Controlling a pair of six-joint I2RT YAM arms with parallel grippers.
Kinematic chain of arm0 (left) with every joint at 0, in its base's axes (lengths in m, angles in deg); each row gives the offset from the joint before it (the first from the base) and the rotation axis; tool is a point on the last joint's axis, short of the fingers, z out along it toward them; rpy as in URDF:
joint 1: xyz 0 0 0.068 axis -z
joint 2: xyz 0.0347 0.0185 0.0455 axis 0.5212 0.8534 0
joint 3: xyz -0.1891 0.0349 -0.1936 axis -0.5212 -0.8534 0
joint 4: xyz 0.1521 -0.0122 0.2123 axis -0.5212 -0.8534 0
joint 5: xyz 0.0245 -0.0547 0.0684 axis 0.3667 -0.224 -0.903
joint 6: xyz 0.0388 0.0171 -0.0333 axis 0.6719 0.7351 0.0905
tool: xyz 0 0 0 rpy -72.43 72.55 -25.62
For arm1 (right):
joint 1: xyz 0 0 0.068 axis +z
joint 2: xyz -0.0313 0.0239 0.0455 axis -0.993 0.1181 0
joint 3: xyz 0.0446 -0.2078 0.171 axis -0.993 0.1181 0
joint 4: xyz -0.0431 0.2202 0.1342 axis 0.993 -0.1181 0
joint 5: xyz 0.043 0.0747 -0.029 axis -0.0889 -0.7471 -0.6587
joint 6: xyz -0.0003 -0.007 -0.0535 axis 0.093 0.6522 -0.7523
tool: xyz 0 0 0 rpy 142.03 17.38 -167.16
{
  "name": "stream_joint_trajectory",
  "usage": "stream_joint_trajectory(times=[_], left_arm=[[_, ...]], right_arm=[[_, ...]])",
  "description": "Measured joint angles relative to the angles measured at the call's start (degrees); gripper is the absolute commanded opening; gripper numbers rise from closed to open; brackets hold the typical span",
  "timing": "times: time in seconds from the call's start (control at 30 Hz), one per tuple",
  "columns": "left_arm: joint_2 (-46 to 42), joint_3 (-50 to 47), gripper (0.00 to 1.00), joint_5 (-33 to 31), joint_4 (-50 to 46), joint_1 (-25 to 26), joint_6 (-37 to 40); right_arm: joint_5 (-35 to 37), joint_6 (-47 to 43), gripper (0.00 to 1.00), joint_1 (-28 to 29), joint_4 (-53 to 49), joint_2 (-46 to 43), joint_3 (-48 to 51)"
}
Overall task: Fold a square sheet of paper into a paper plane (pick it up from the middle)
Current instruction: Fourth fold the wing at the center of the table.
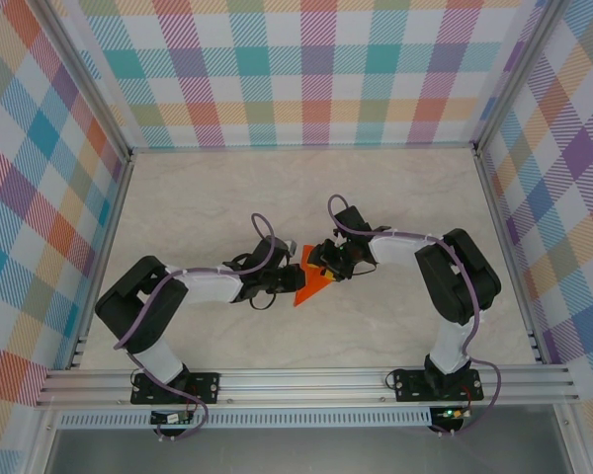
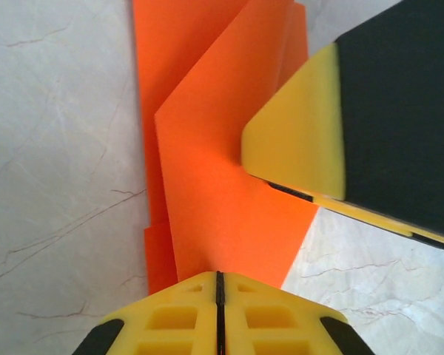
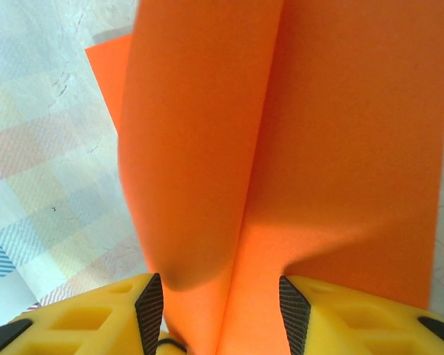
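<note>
The square sheet of paper [image 1: 311, 289] is bright orange and folded into a layered, pointed paper plane shape. It lies mid-table between both grippers. My left gripper [image 1: 289, 279] is shut on the near edge of a raised flap; in the left wrist view the jaws [image 2: 219, 275] meet with the orange paper [image 2: 207, 170] pinched in the seam. My right gripper [image 1: 328, 265] stands open, and one of its fingers [image 2: 296, 140] rests against the flap. In the right wrist view a curled fold of the paper [image 3: 340, 133] rises between its parted fingers [image 3: 222, 310].
The pale marble-look table top [image 1: 227, 188] is bounded by plaid walls on three sides. An aluminium rail [image 1: 306, 380] runs along the near edge by the arm bases. Bare table lies behind and to both sides of the paper.
</note>
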Motion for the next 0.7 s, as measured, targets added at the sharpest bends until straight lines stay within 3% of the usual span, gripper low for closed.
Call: stream_joint_trajectory(times=[0.7], left_arm=[[0.20, 0.13, 0.08, -1.62, -1.18, -0.35, 0.04]], right_arm=[[2.12, -1.33, 0.48, 0.81, -6.67, 2.10, -4.57]])
